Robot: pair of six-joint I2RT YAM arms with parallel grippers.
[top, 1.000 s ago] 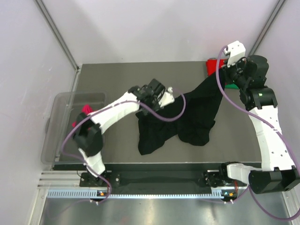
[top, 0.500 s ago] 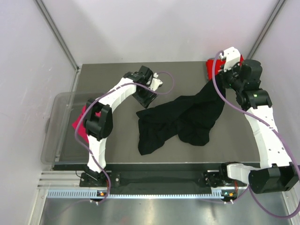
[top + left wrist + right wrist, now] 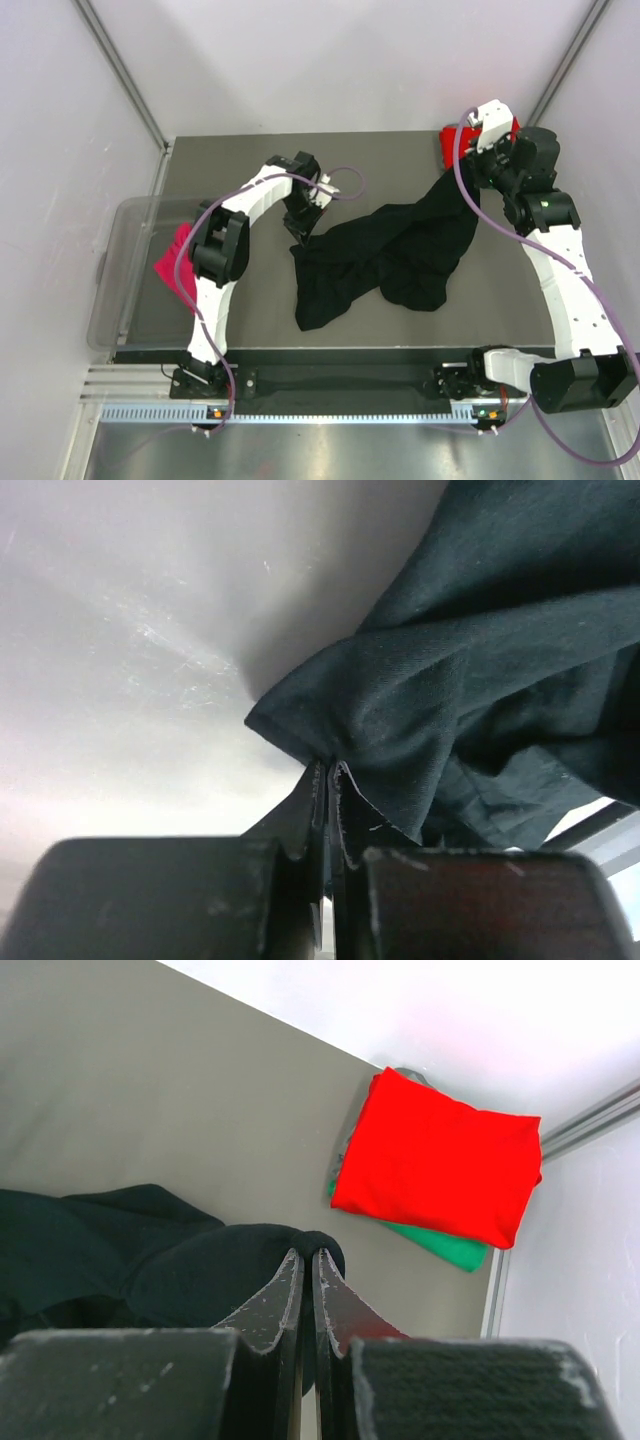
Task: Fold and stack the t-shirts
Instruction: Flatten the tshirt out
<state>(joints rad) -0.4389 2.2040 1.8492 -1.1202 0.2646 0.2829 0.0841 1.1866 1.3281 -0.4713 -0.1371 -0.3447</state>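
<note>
1. Two black-and-white robot arms are holding one garment between them. The crumpled black cloth t-shirt (image 3: pixel 390 255) is lying across the middle of the dark grey table (image 3: pixel 250 300), spreading from the centre towards the far right.
2. The left gripper (image 3: pixel 327 780) is pinching the left corner of that shirt. Its fingers are pressed together with a fold of dark fabric caught between them, low over the table just left of centre.
3. The right gripper (image 3: pixel 308 1260) is clamping the shirt's far right end, its fingers closed tight on a bunched bit of black cloth. From above, that end is hanging clear of the table, and the fabric is rising to the gripper in a narrowing strip.
4. A red folded t-shirt (image 3: pixel 435 1165) is sitting flat in the far right corner of the table, just beyond the right gripper.
5. It is lying on top of a green t-shirt (image 3: pixel 450 1247), which is showing only as a thin edge along the red one's near side.
6. A magenta t-shirt (image 3: pixel 172 262) is lying crumpled in the clear plastic bin (image 3: pixel 115 290) at the table's left edge, well apart from the black shirt.
</note>
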